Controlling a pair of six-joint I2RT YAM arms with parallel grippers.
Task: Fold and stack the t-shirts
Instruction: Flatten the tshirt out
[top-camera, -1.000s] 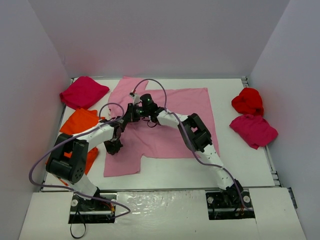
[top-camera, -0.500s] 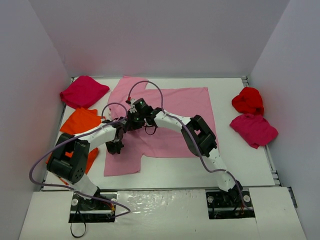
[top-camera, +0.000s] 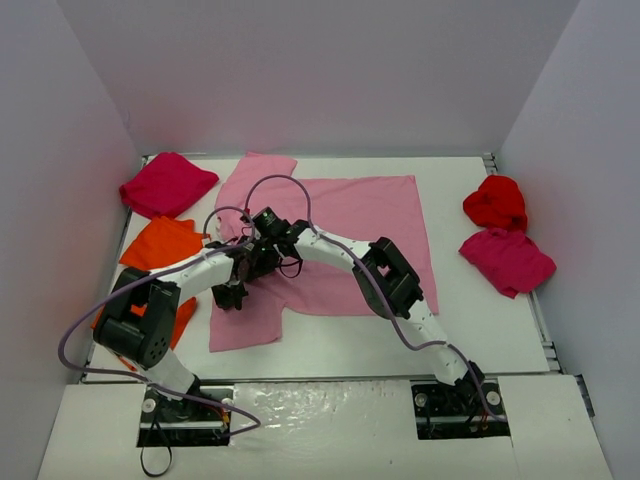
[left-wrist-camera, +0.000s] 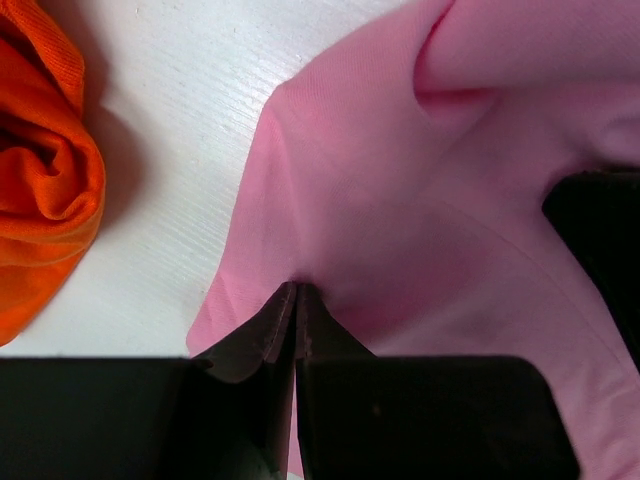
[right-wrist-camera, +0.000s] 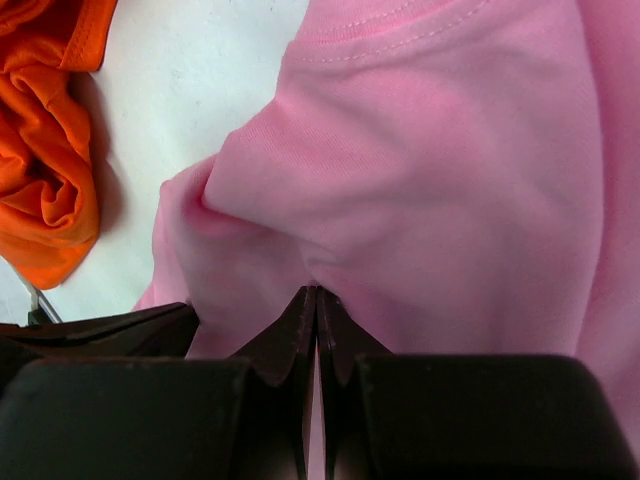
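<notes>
Centrally in the top external view, the light pink t-shirt (top-camera: 370, 215) lies spread flat on the white worktop (top-camera: 480, 320). One sleeve reaches toward the upper left, and its lower left corner hangs down toward the near edge. The left arm (top-camera: 195, 268) and the right arm (top-camera: 335, 245) both reach to the shirt's left side and meet there. The left jaws sit just below the right jaws, both low over the pink cloth. A crimson t-shirt (top-camera: 167, 183) lies bunched at the upper left, with an orange t-shirt (top-camera: 160, 243) below it, partly under the left arm. At the right edge a bright red t-shirt (top-camera: 495, 201) lies crumpled above a second crimson shirt (top-camera: 507, 260).

Next, in the left wrist view, the left jaws are fully closed at bottom centre, tips pressed together on a pinch of the light pink t-shirt (left-wrist-camera: 400, 200). The cloth rises from the tips and fills the right and centre. Its edge runs along bare worktop (left-wrist-camera: 170, 110), with the orange t-shirt (left-wrist-camera: 40, 200) at the left edge.

Lastly, in the right wrist view, the right jaws are likewise shut tight at bottom centre, gripping a fold of the light pink t-shirt (right-wrist-camera: 450, 180). The fold bulges up and to the right of the tips. The orange t-shirt (right-wrist-camera: 45, 150) lies at the upper left across a strip of worktop (right-wrist-camera: 190, 90).
</notes>
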